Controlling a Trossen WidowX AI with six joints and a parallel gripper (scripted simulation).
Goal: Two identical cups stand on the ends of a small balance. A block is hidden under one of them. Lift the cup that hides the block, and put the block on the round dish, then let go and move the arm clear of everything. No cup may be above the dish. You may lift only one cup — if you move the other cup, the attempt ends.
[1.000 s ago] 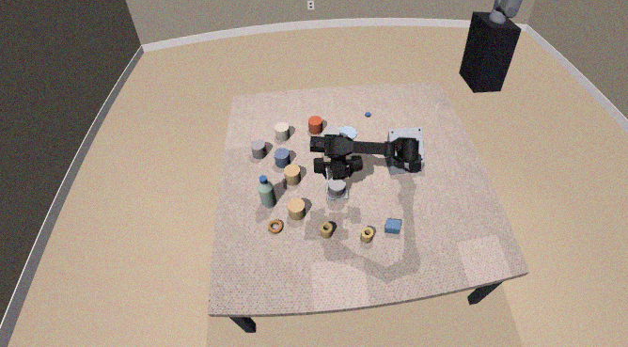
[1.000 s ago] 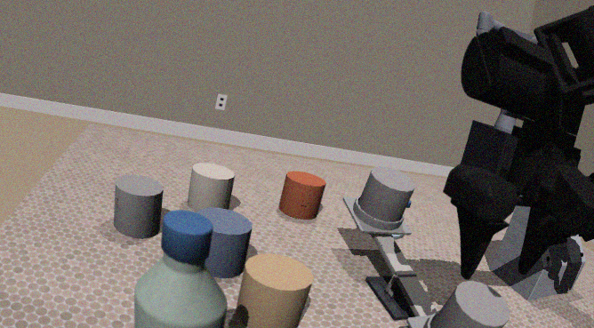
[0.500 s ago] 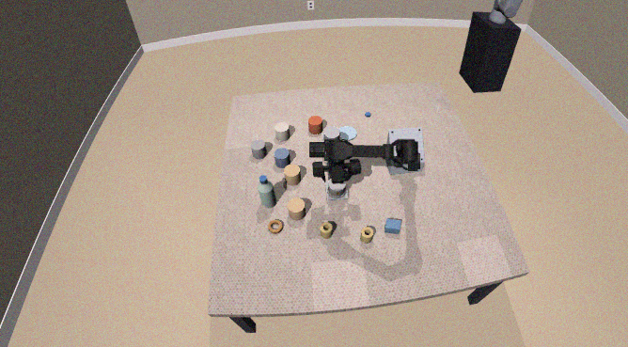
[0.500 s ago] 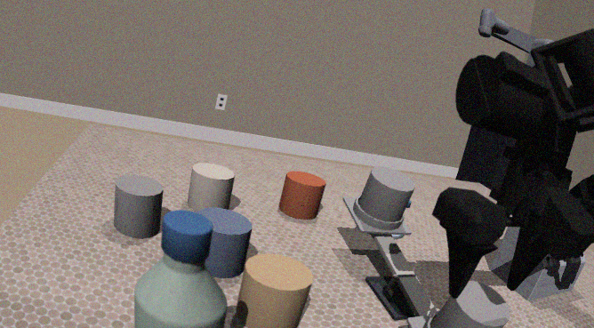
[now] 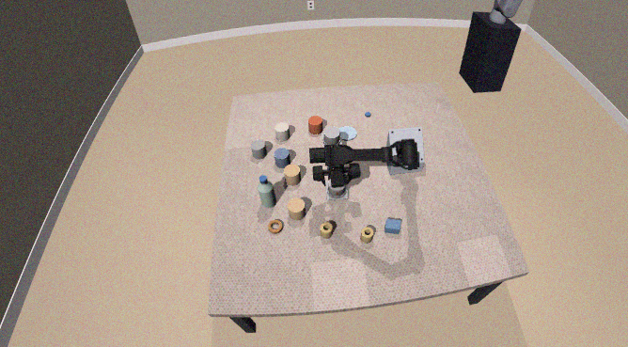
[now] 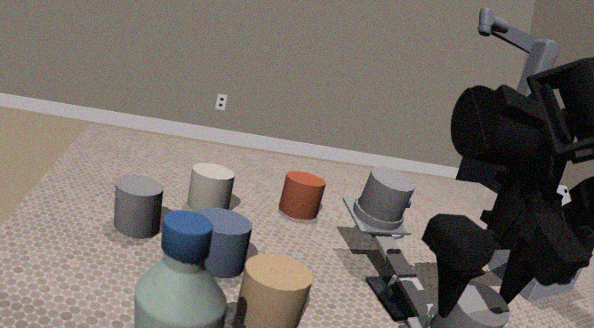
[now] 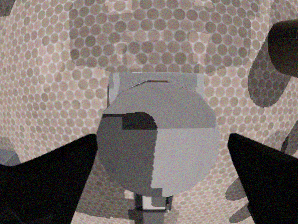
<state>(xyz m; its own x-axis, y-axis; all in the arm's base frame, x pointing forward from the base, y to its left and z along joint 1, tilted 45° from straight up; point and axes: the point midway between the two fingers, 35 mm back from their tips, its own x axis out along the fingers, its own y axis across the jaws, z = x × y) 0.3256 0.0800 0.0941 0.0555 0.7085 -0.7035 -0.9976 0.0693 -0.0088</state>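
The balance [image 6: 396,263] is tilted, its far end raised and its near end low. A grey cup [image 5: 332,135] [image 6: 386,198] stands on the raised far end, leaning with its plate. The other grey cup [image 6: 482,312] [image 7: 185,155] stands on the low near end. My gripper [image 5: 337,184] [image 6: 477,308] [image 7: 164,141] is open, pointing down, with its fingers on either side of the near cup. Gaps show between fingers and cup in the wrist view. The round pale-blue dish [image 5: 349,133] lies beside the far cup, with no cup seen above it. No hidden block is visible.
Red [image 5: 315,125], white [image 5: 282,132], grey [image 5: 259,149], blue [image 5: 282,158] and two tan cylinders [image 5: 292,175] [image 5: 296,209] and a bottle [image 5: 267,194] stand left of the balance. A ring [image 5: 270,227], two brass hollow cylinders [image 5: 326,230] [image 5: 367,235] and a blue box [image 5: 393,226] lie nearer the front.
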